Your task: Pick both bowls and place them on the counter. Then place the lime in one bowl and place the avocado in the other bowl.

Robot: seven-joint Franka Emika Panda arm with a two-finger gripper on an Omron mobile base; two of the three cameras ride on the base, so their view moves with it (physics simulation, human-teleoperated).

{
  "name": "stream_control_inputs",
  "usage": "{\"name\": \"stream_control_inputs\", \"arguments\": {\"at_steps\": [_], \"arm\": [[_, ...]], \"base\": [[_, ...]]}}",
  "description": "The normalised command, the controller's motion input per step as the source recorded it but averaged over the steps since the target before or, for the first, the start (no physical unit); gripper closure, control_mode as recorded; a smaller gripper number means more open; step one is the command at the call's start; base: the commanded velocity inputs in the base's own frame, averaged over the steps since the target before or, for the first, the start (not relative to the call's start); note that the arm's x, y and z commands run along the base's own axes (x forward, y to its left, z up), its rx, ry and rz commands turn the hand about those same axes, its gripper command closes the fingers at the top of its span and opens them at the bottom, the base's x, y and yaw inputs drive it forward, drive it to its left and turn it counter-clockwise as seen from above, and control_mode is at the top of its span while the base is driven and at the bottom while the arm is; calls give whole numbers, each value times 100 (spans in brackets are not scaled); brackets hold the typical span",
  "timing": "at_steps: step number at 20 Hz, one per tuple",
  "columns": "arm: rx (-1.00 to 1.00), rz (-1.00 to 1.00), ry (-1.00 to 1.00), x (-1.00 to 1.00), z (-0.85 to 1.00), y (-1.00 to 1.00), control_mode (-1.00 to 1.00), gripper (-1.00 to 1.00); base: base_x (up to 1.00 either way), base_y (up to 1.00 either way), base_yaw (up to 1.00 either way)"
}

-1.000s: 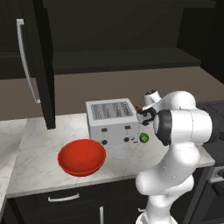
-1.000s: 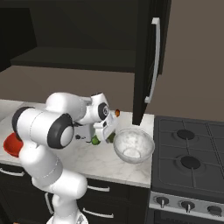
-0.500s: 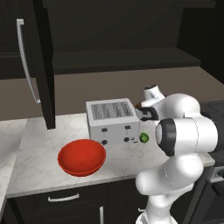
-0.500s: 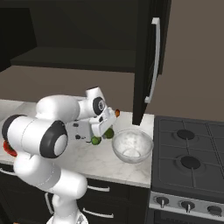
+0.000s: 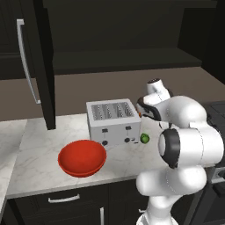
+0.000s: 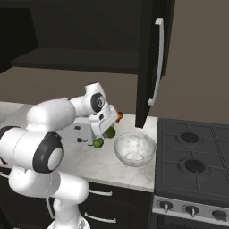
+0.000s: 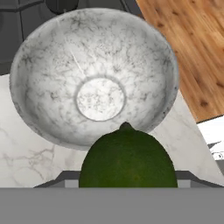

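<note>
The marble worktop (image 5: 35, 149) carries the red bowl (image 5: 82, 158) left of the toaster (image 5: 113, 121) and the marbled white bowl (image 6: 134, 149) near the stove. The gripper (image 6: 107, 128) is clamped on the avocado (image 7: 127, 157), a firm, smooth fruit best held across its widest part. The small lime (image 6: 98, 142) lies beside the toaster.

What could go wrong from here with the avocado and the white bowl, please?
1. The avocado is beside the white bowl's near rim, not over its middle; released now, it might land on the counter and roll.
2. The lime lies loose by the toaster, close to the arm; a swing could knock it.
</note>
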Motion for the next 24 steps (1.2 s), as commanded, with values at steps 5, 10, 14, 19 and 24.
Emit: {"name": "stream_control_inputs", "arguments": {"at_steps": [5, 10, 14, 19, 24], "arm": [[0, 0, 0, -23, 28, -16, -100, 100], [0, 0, 0, -16, 12, -35, -100, 100], [0, 0, 0, -11, 2, -42, -100, 100], [0, 0, 0, -9, -3, -37, -100, 100], [2, 0, 2, 0, -20, -28, -100, 100]], "base": [[0, 0, 0], [0, 0, 0], [0, 0, 0], [0, 0, 0], [0, 0, 0]]}}
